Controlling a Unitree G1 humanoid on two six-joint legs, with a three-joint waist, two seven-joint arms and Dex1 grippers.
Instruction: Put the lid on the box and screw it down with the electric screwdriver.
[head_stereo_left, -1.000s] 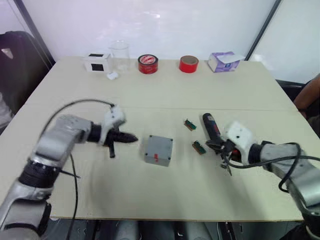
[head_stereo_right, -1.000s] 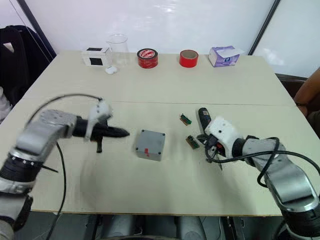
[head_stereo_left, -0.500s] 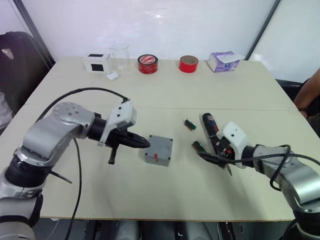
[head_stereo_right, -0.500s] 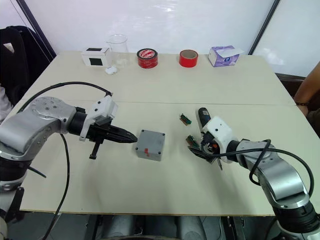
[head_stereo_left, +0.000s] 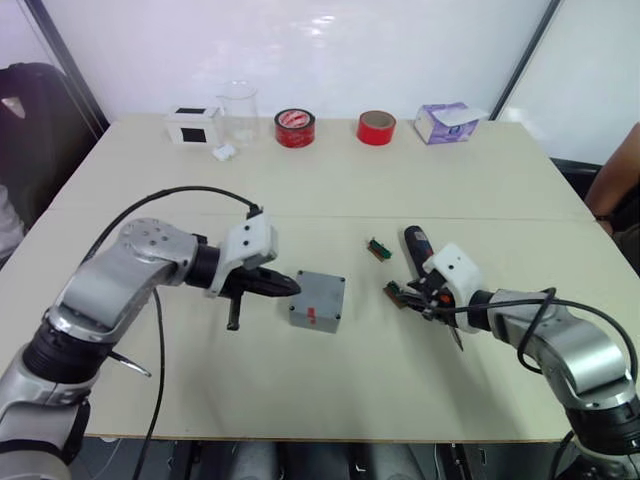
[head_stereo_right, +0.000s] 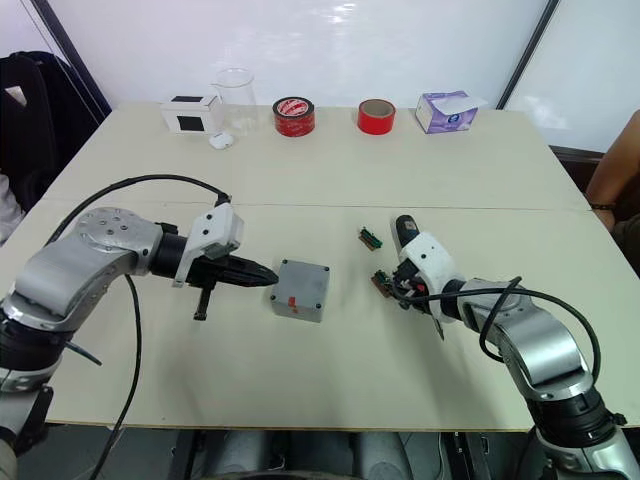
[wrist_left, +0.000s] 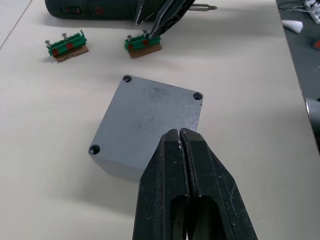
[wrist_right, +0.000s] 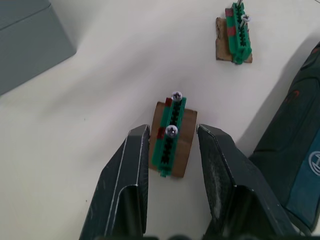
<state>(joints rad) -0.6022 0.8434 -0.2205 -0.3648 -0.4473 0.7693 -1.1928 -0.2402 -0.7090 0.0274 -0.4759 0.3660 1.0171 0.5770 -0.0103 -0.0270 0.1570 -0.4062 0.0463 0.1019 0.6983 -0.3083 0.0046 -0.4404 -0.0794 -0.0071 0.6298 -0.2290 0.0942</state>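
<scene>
box (head_stereo_left: 318, 300): grey, mid-table, lid (wrist_left: 150, 120) already seated on top, corner screws visible at three corners in the left wrist view; the fourth corner is hidden behind the fingers. Small red mark on its near side wall.
left gripper (head_stereo_left: 288, 286): fingers pressed together, nothing between them, tips just beside the box's left edge; contact hard to call from the head views, and in the left wrist view the tips overlap the lid's near edge.
right gripper (wrist_right: 172, 137): fingers spread, straddling a green screw strip (wrist_right: 170, 137) on a brown backing, two screw heads showing. Not clamped on it; a gap shows on each side.
second green strip (wrist_right: 237, 32): lies a little further off, apart from the first.
electric screwdriver (head_stereo_left: 418, 250): flat on the table, right of the box, just beside the right gripper and the strips. Not held.
table (head_stereo_left: 330, 390): beige.
back edge of table: white box with black square (head_stereo_left: 193, 125), clear cup (head_stereo_left: 238, 110), two red tape rolls (head_stereo_left: 295, 128), tissue box (head_stereo_left: 447, 122).
person's arm (head_stereo_left: 612, 185): at the far right edge.
</scene>
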